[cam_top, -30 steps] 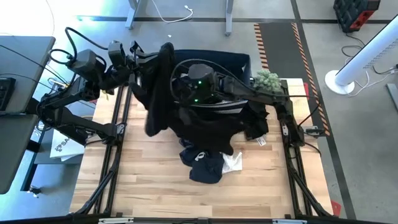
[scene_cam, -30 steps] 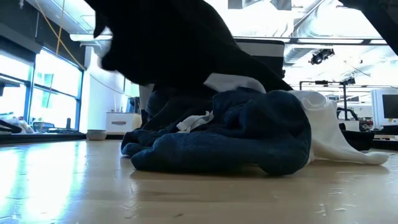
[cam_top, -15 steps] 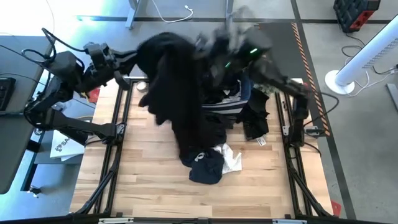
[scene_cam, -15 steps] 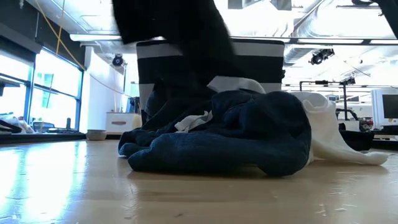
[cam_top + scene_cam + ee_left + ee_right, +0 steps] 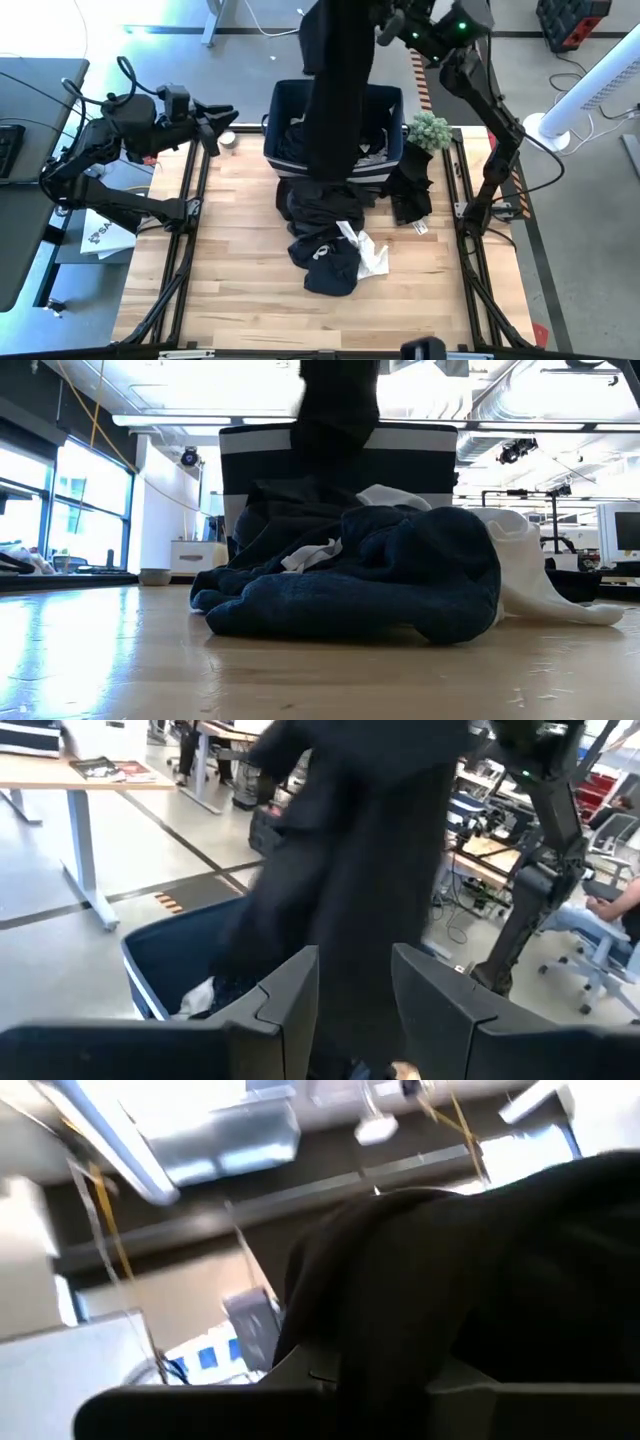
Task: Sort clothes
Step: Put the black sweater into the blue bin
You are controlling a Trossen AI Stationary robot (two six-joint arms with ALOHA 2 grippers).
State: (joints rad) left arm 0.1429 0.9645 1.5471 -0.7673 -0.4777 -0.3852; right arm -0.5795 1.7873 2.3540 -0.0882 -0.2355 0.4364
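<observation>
A long black garment (image 5: 335, 95) hangs from my right gripper (image 5: 388, 24), which is shut on it high above the table's far edge. The garment drops over the dark blue bin (image 5: 283, 98); the low view shows it (image 5: 338, 400) in front of the bin's striped wall (image 5: 420, 455). More clothes lie heaped on the table: black ones (image 5: 325, 212), a navy one (image 5: 400, 585) and a white piece (image 5: 372, 258). My left gripper (image 5: 217, 122) stands open at the far left, pointing at the bin; its fingers (image 5: 292, 1005) hold nothing. My right gripper pinches the black garment's upper end (image 5: 400, 1320) between its two fingers; one layer or several, I cannot tell. The garment hangs long and straight below the gripper. Its lower end (image 5: 338, 172) reaches the bin's near wall; whether it touches there, I cannot tell.
A small green plant (image 5: 430, 128) stands just right of the bin. Black rails (image 5: 190, 215) run along the table's left and right sides. Bare wood (image 5: 240, 290) lies left of and in front of the clothes heap.
My right gripper has shut on the black garment and risen toward the far edge, drawing it up into a long hanging strip over the bin. My left gripper has let go of the garment and drawn back toward the table's left edge.
</observation>
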